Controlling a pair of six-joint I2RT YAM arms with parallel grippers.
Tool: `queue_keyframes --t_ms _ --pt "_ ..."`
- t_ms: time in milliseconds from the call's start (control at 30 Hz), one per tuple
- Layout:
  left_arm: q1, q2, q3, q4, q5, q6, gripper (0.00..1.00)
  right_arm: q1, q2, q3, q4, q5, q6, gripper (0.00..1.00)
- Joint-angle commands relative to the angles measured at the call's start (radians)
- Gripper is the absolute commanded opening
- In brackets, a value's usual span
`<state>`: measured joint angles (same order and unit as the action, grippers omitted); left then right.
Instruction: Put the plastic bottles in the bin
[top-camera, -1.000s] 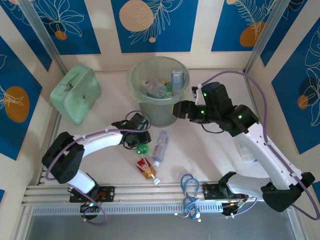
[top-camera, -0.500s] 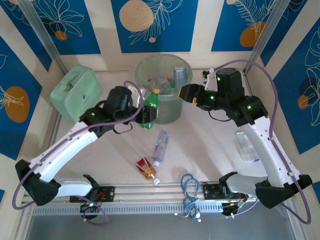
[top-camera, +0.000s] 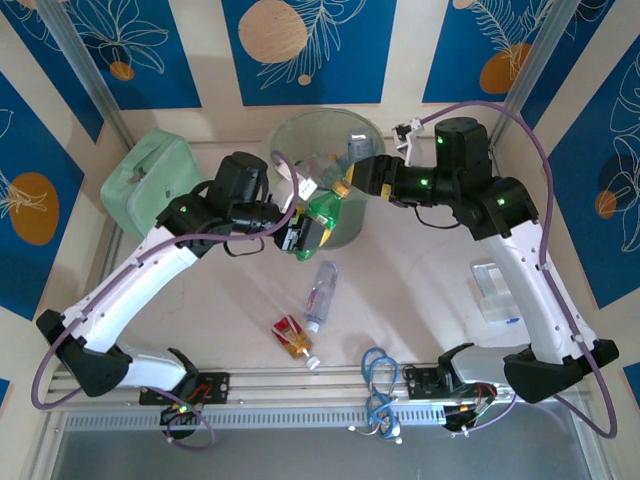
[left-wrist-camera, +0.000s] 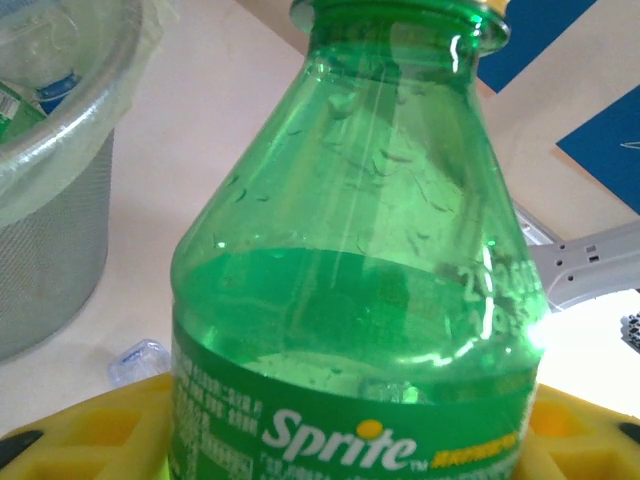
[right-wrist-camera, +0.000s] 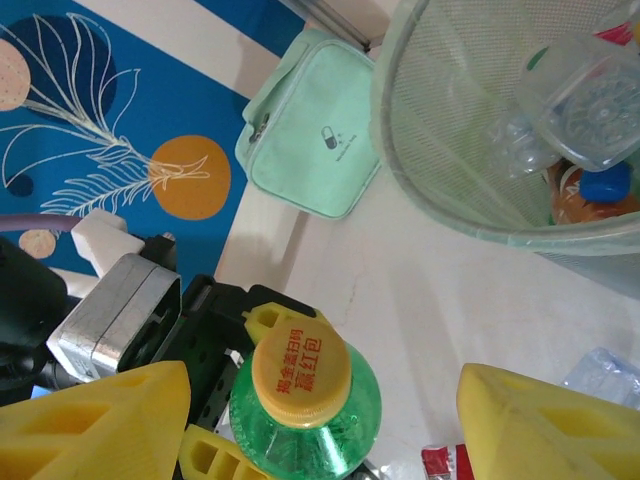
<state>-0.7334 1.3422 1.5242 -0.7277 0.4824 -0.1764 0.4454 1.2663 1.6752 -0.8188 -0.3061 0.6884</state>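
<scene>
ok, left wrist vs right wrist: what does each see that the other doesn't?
Left wrist, not right: the green bottle side-on with its Sprite label, held in the left gripper. Right wrist, not left: the bottle's yellow cap from above, the right gripper open with a finger on either side of it, and the mint case. Both: that bottle, the bin and the table.

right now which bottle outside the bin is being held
The green Sprite bottle, in the left end effector; the clear bottle and red-labelled bottle lie on the table.
</scene>
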Motion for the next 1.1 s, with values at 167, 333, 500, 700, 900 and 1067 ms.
queue_keyframes --t_ms 167,333,500,700,900,1067 --pt "0.005 -0.008 0.036 -0.036 0.065 0.053 0.37 0.079 0.021 0.005 0.0 -0.002 -0.015 0.7" --pt "0.006 -0.017 0.04 -0.046 0.049 0.066 0.37 0.108 0.041 0.019 -0.014 0.02 -0.026 0.66" --pt "0.006 -0.023 0.037 -0.041 0.048 0.072 0.35 0.131 0.047 0.015 -0.026 0.057 -0.033 0.61" --pt "0.009 -0.017 0.039 -0.039 0.033 0.068 0.35 0.145 0.046 0.015 -0.028 0.079 -0.039 0.48" --pt "0.015 -0.034 0.018 0.022 -0.018 0.025 0.7 0.161 0.032 0.023 -0.022 0.138 -0.044 0.32" --pt "0.017 -0.099 -0.077 0.161 -0.157 -0.057 1.0 0.154 0.046 0.071 0.004 0.179 -0.027 0.29"
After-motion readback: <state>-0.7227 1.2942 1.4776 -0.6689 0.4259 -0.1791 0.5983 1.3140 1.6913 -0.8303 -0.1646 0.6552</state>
